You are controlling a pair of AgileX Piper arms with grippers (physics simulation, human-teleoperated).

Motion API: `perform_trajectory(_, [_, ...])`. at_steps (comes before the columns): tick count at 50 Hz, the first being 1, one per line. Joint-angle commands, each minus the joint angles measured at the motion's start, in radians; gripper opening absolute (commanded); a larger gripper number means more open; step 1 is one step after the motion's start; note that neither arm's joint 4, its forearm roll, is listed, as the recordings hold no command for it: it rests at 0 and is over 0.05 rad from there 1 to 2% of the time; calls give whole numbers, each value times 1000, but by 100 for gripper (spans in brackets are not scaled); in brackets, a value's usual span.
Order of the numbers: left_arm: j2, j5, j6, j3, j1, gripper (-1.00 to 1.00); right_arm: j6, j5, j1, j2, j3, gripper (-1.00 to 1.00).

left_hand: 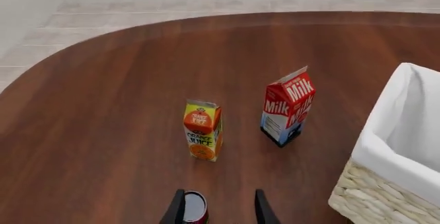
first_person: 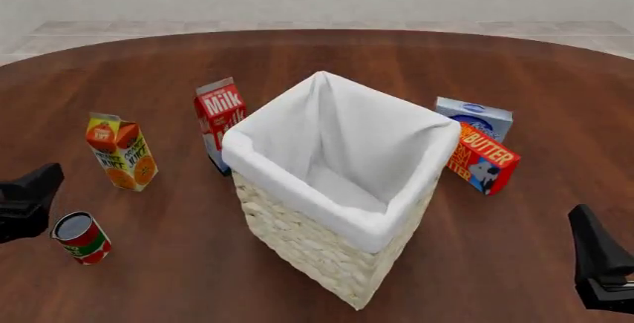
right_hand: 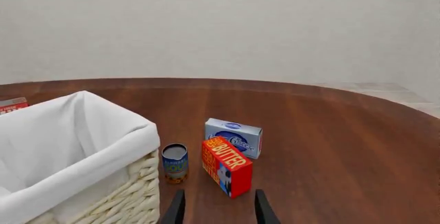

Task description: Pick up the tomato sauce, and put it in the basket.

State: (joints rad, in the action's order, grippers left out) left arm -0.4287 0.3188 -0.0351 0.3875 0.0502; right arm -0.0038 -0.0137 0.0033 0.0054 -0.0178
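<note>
The tomato sauce (first_person: pixel 82 237), a small red can with a green band and grey top, stands on the table at the near left. In the left wrist view the can (left_hand: pixel 195 207) sits between my left gripper's open fingers, close to one finger (left_hand: pixel 174 211). My left gripper (left_hand: pixel 218 211) is open; in the front view it (first_person: pixel 35 197) is just left of the can. The basket (first_person: pixel 307 249), cream wicker with white lining, stands mid-table and also shows in the left wrist view (left_hand: pixel 371 198). My right gripper (right_hand: pixel 218 211) is open and empty at the near right (first_person: pixel 599 267).
An orange juice carton (first_person: pixel 121 152) and a red milk carton (first_person: pixel 220 119) stand farther back than the can. Right of the basket lie a butter box (first_person: pixel 483 157), a blue-white box (first_person: pixel 474 117) and, in the right wrist view, a small blue can (right_hand: pixel 174 163).
</note>
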Motion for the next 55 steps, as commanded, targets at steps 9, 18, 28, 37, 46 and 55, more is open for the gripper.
perform_trajectory(9, [-254,134,-49,164,99,100,4,7,0,1,6,100])
perform_trajectory(18, [-280,182,-108,189,137,100,1,7,1,2,5,100])
perform_trajectory(28, [-332,188,-149,192,171,100,1,14,1,7,7,100])
perform_trajectory(37, [-400,169,-167,181,189,100,2,19,1,10,10,100])
perform_trajectory(46, [-468,153,-162,184,192,100,1,21,1,13,9,100])
perform_trajectory(55, [-516,159,-137,187,185,100,2,22,2,14,8,100])
